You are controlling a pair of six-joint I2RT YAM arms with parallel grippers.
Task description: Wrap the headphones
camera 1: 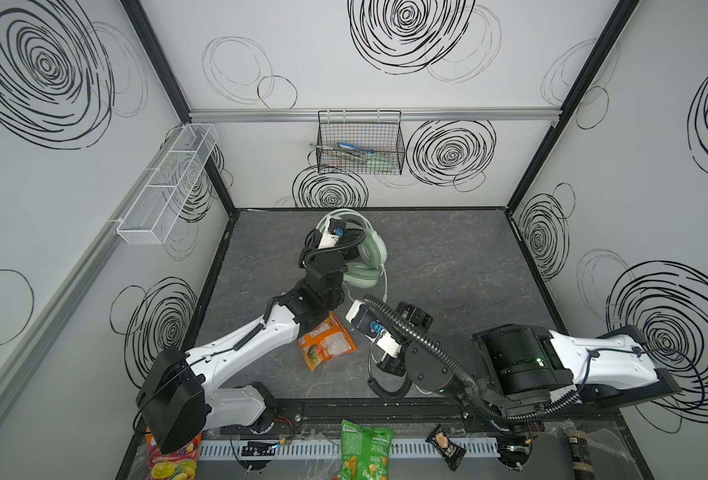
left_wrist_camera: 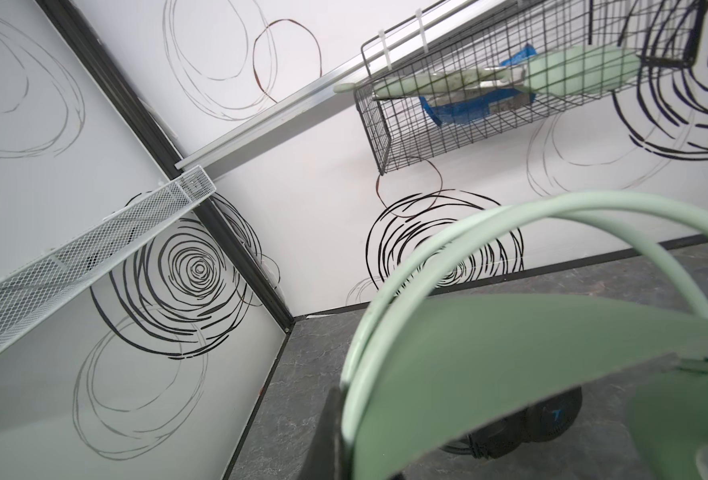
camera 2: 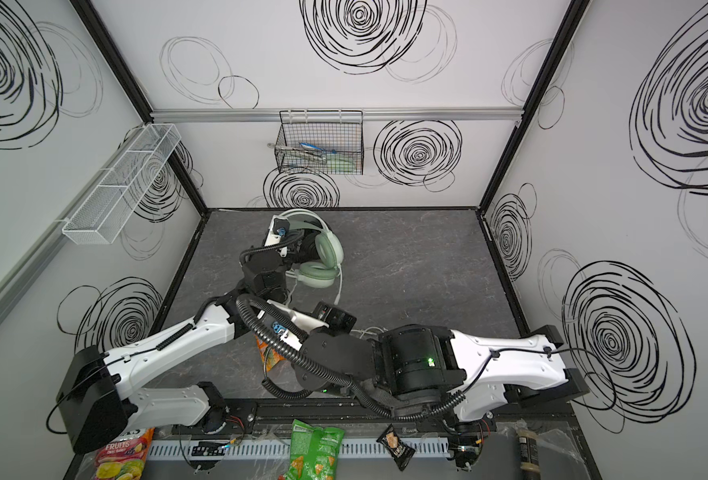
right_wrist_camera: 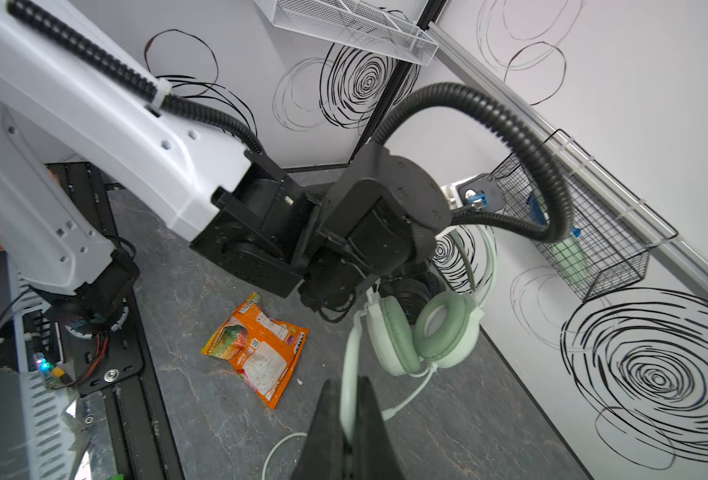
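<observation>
Two grippers inspected, both closed: we find the left gripper (left_wrist_camera: 344, 419) gripping the headband (left_wrist_camera: 510, 353) of the mint-green headset (right_wrist_camera: 427, 332); the right gripper (right_wrist_camera: 350, 432) pinches its whitish cable (right_wrist_camera: 346, 386).

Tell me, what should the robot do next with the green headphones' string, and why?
Probably swing the right fingers around the mint-green headset: they pinch its whitish cable, which trails loose, while the left fingers hold the headset up.
</observation>
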